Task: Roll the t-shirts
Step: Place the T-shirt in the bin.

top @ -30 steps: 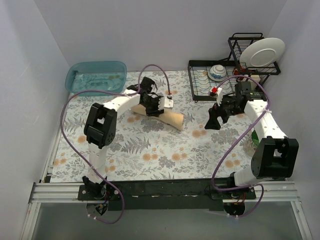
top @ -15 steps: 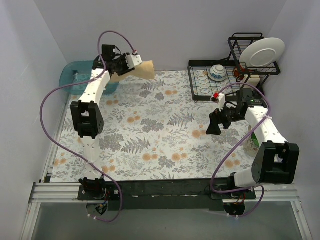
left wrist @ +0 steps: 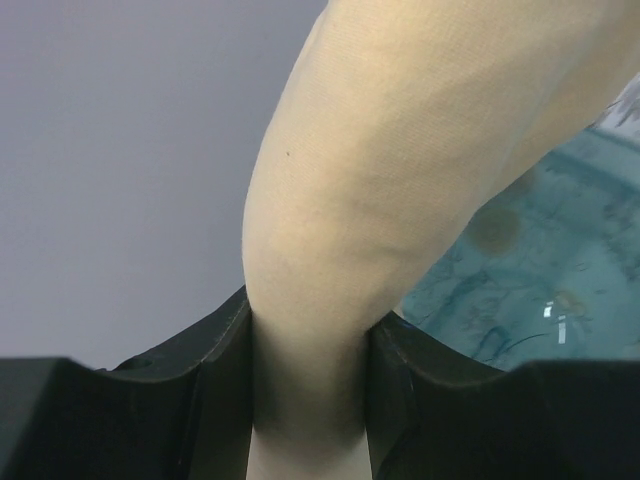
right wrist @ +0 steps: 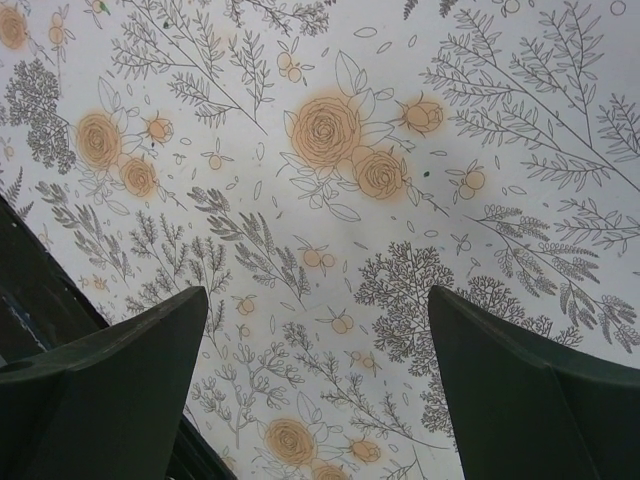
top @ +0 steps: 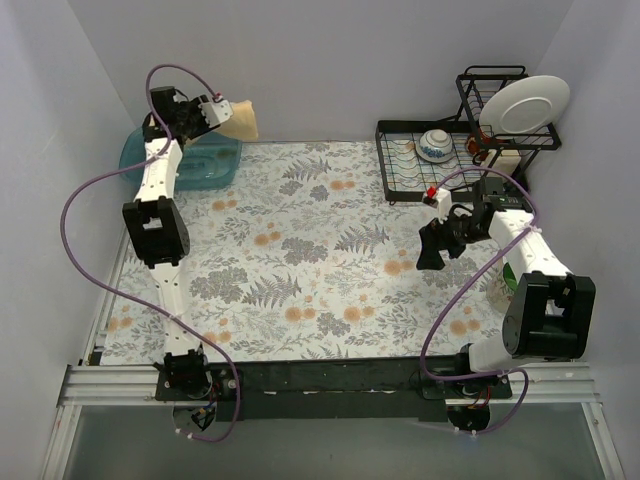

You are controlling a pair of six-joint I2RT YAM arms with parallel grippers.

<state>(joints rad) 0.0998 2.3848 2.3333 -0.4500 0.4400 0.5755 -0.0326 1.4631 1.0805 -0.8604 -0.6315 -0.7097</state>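
A rolled cream t-shirt [top: 240, 120] hangs in the air at the far left, above the blue plastic tub [top: 205, 160]. My left gripper [top: 216, 113] is shut on the middle of the roll. In the left wrist view the black fingers [left wrist: 225, 370] pinch the t-shirt [left wrist: 400, 180], with the tub's blue floor [left wrist: 540, 280] below it on the right. My right gripper [top: 432, 250] hovers open over the floral tablecloth [top: 320, 260] at the right. The right wrist view shows nothing but the cloth [right wrist: 330, 180] between its fingers.
A black wire dish rack [top: 425, 165] with a bowl [top: 434, 144] stands at the back right. Behind it a taller rack holds a white plate [top: 523, 105]. Walls close in the table on the left, back and right.
The left arm has lifted the rolled t-shirt from the middle of the cloth and swung it left to above the blue tub. The right arm has barely moved.
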